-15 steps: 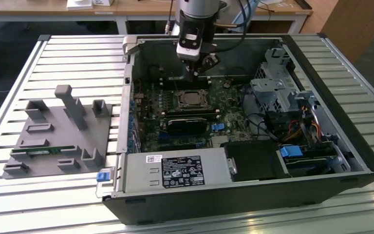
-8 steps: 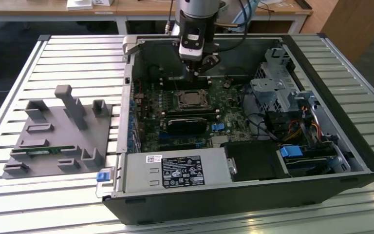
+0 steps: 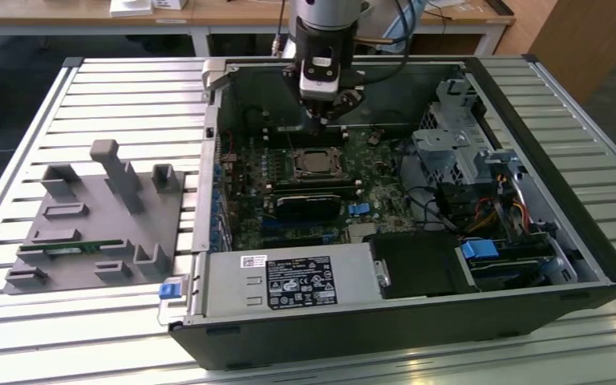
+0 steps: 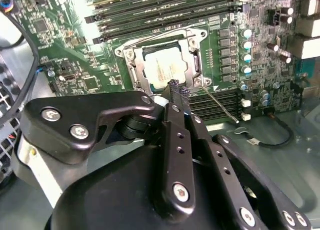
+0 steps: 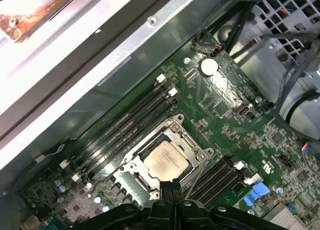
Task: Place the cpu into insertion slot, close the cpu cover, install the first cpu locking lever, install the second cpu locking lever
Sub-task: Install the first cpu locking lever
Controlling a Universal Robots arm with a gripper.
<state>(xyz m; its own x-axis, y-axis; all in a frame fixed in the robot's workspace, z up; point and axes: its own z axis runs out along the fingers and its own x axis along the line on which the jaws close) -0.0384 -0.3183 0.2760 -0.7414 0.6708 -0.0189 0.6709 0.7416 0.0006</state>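
Arm: silver-grey and black robot arm (image 3: 330,20); last links near vertical, entering from the top edge of the exterior view.
Wrist: black housing with a pale grey block (image 3: 319,76) on its front face; aimed straight down.
Gripper: black two-finger metal gripper (image 3: 314,128) (image 4: 176,87) (image 5: 170,189); linkage bars drawn inward.
Fingers: slim black fingers (image 4: 173,98) with ridged tips; pressed together in both wrist views, no gap, nothing held between them.
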